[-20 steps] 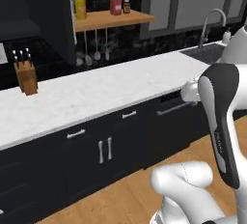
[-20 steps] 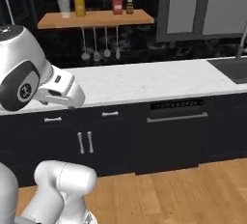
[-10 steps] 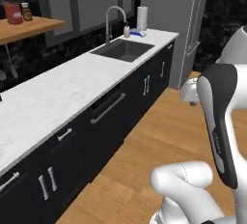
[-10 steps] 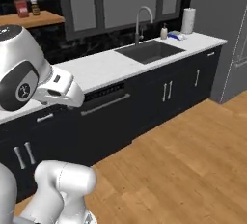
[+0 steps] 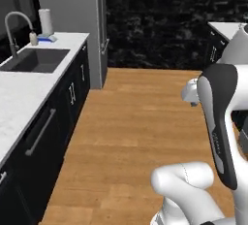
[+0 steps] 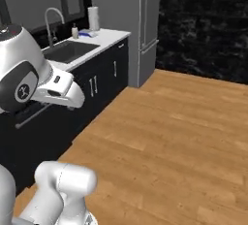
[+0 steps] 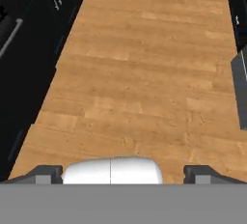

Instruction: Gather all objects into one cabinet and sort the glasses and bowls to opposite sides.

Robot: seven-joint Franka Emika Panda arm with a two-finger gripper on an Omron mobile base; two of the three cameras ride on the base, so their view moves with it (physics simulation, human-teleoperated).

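Note:
My gripper [image 7: 123,172] points down over a bare wooden floor [image 7: 144,73]. Its two dark fingertips [image 7: 48,172] stand far apart at the bottom of the hand view, so it is open, and it holds nothing. The arm is folded close to the base, with the hand [image 6: 65,90] level with the black counter fronts. The glasses, the bowls and the cabinet are out of view.
A white counter with a sink [image 5: 34,59], a tap [image 5: 12,23] and a paper roll [image 5: 46,21] runs along the left. A tall grey fridge [image 5: 72,25] ends it. Black base cabinets [image 7: 29,35] line the left, another dark unit [image 7: 239,25] the right. Open floor [image 5: 131,122] lies ahead.
The whole picture has swept sideways because the base has turned. The wall shelf and knife block have left the views, and the sink, fridge and open floor have come in. The gripper stays open.

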